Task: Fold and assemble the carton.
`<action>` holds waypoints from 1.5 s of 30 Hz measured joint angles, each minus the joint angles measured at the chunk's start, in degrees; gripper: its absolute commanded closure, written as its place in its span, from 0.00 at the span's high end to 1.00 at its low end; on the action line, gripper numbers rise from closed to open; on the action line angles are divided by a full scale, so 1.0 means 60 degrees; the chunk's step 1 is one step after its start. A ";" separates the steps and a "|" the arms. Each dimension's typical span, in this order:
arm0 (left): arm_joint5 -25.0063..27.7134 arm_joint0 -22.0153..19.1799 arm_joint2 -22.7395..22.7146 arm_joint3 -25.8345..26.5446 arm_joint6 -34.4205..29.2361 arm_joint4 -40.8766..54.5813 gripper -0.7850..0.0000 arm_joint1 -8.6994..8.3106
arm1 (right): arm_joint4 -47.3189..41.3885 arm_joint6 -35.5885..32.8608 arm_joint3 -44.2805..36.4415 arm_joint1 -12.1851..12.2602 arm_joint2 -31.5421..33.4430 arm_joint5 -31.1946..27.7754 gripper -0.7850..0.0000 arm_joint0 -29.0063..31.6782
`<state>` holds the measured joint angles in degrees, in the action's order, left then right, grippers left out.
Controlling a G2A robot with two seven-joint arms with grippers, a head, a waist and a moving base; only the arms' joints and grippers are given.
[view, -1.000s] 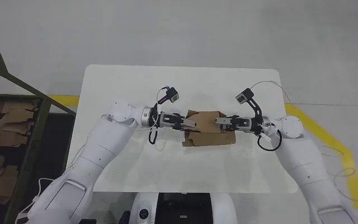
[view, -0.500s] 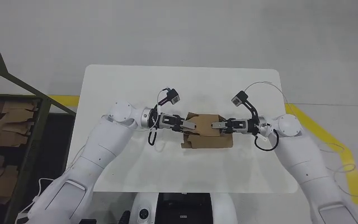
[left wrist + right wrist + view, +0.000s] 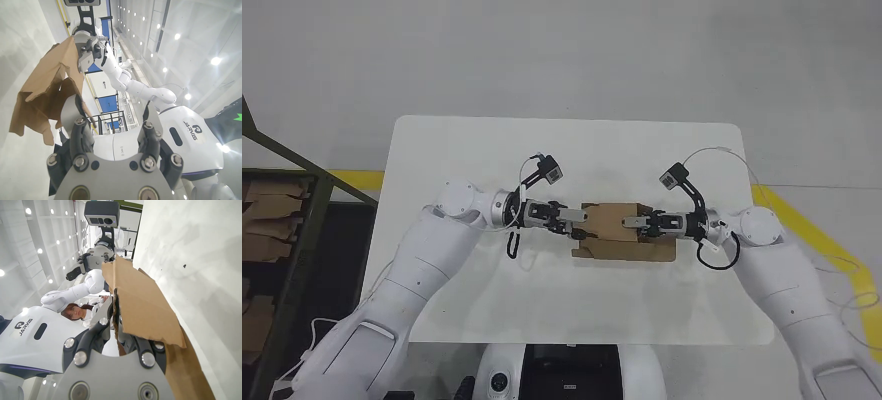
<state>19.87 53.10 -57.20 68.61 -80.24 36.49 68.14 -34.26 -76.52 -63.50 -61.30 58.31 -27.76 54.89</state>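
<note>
The brown carton (image 3: 625, 238) is up in the air above the middle of the white table (image 3: 442, 300), held by my right gripper alone. My right gripper (image 3: 644, 224) is shut on the carton's right end; in its wrist view the fingers (image 3: 105, 308) pinch a cardboard edge (image 3: 143, 306). My left gripper (image 3: 576, 221) sits at the carton's left end, open. In the left wrist view one of its fingers (image 3: 80, 111) touches the carton's (image 3: 47, 81) lower flap edge, and the other stands well apart. The right gripper (image 3: 87, 55) shows at the carton's far end.
Left of the table, on the floor, a dark bin (image 3: 272, 225) holds flat cardboard blanks. Bare tabletop shows around the raised carton on all sides. Yellow floor tape (image 3: 802, 215) runs past the table's right edge.
The carton has shifted slightly right and now looks more squared, with its left flaps still sticking out. Both grippers stayed at its ends.
</note>
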 measured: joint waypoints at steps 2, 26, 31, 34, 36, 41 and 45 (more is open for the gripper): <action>0.0048 0.0000 -0.0019 0.0006 0.0032 0.0046 1.00 0.0004 | 0.0064 0.0102 0.0051 -0.0001 -0.0019 -0.0101 0.00 0.0000; 0.0312 -0.0256 0.0329 0.0154 0.0527 0.0218 1.00 0.0224 | 0.1048 0.1944 -0.1139 -0.0034 0.0033 -0.0086 0.00 0.0780; 0.0257 -0.0252 0.0343 0.0285 0.0607 0.0109 1.00 0.0234 | 0.1142 0.2138 -0.1604 0.0007 0.0156 0.0017 0.00 0.1101; 0.0213 -0.0249 0.0354 0.0327 0.0626 0.0042 1.00 0.0238 | 0.1216 0.2221 -0.1830 0.0025 0.0210 0.0074 0.00 0.1253; 0.0193 -0.0251 0.0361 0.0338 0.0630 0.0024 1.00 0.0243 | 0.1216 0.2262 -0.1946 0.0032 0.0241 0.0112 0.00 0.1335; 0.0245 -0.0242 0.0293 0.0307 0.0733 -0.0004 1.00 0.0243 | 0.1138 0.2440 -0.1965 0.0035 0.0357 0.0190 0.00 0.1393; 0.0526 -0.0029 0.0021 0.0411 0.1325 -0.0182 1.00 0.0196 | 0.0991 0.2465 -0.1892 0.0052 0.0527 0.0196 0.00 0.1414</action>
<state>23.03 52.92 -57.08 71.08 -72.29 35.40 69.32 -28.32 -61.73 -74.85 -60.99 61.48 -26.59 63.38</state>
